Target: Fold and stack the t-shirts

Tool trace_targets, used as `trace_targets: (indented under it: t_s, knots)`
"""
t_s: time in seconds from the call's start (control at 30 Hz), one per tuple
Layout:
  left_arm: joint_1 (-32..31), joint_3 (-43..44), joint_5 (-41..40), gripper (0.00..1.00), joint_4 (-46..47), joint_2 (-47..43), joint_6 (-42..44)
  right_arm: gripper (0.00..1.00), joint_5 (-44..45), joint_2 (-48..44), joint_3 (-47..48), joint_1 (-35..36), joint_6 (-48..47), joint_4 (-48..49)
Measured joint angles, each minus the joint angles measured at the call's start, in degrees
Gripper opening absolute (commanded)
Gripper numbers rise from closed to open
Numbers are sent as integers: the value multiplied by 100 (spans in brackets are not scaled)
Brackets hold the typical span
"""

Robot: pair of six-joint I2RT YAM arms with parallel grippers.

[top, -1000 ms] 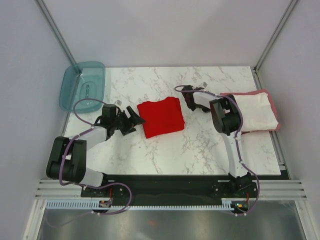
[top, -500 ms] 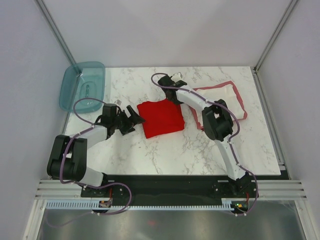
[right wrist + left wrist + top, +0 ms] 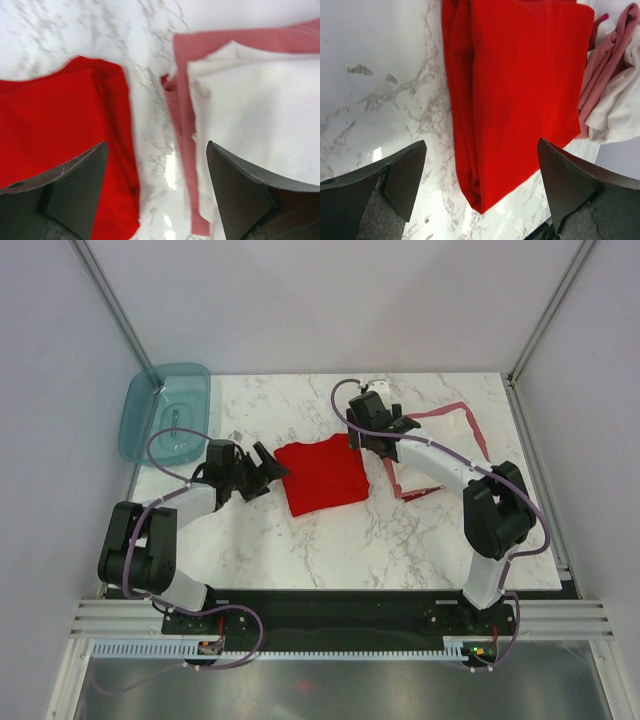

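Three t-shirts out on the marble table (image 3: 330,540), none stacked on the red one. Bright red t-shirt (image 3: 322,473) folded into a rough rectangle near the middle, layered fold edges showing along its left side in the left wrist view. White t-shirt (image 3: 445,438) to the right of it, lying on top of the pinkish-red t-shirt (image 3: 472,430), with the pink cloth peeking out as a border along the far, right and near-left edges. Part of that pile hidden under the right arm (image 3: 440,465) in the top view. Left edge of the pile rumpled, pink layer sticking out past the white toward the red shirt; just beside it, with a narrow strip of bare marble between them in the right wrist view.

Left gripper (image 3: 481,142) low at the left side of the red shirt, pointed at it, jaws spread wide, nothing gripped. Contact between its fingers and the cloth impossible to judge.

Right gripper (image 3: 156,145) hanging over the gap between the red shirt and the pile, jaws likewise wide apart, nothing held.

Teal tub (image 3: 165,412) at the far left corner, well apart from all the shirts.
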Motion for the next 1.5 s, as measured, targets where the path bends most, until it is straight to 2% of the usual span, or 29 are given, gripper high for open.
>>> trace_targets:
  t_s: [0.2, 0.33, 0.53, 0.8, 0.9, 1.03, 1.2, 1.3, 1.43, 1.5]
  knots:
    - [0, 157, -260, 97, 44, 219, -7, 72, -1071, -164, -289, -4, -59, 1119]
    - [0, 374, -334, 90, 94, 564, -50, 77, -1891, 37, -363, -33, 59, 1460]
    - [0, 660, -341, 85, 350, 1117, -109, 76, -2835, 706, -356, -332, 426, 1825]
    - [0, 929, -330, 84, 612, 1460, -114, 78, -2977, 1213, -352, -780, 706, 1840]
    - [0, 1034, -330, 79, 616, 1565, -116, 77, -2992, 1224, -328, -789, 750, 1864]
    - [0, 1231, -251, 76, 619, 1764, -131, 66, -3095, 1436, -155, -793, 802, 1928]
    - [-2, 1294, -240, 75, 575, 1812, -142, 64, -3265, 1598, -13, -826, 872, 2031]
    - [-15, 1353, -278, 75, 455, 1812, -140, 54, -3311, 1670, 68, -837, 898, 2028]
    - [-44, 1438, -374, 73, 262, 1812, -140, 34, -3359, 1777, 166, -844, 922, 2033]
    - [-55, 1456, -422, 71, 205, 1812, -138, 28, -3373, 1792, 166, -844, 935, 2011]
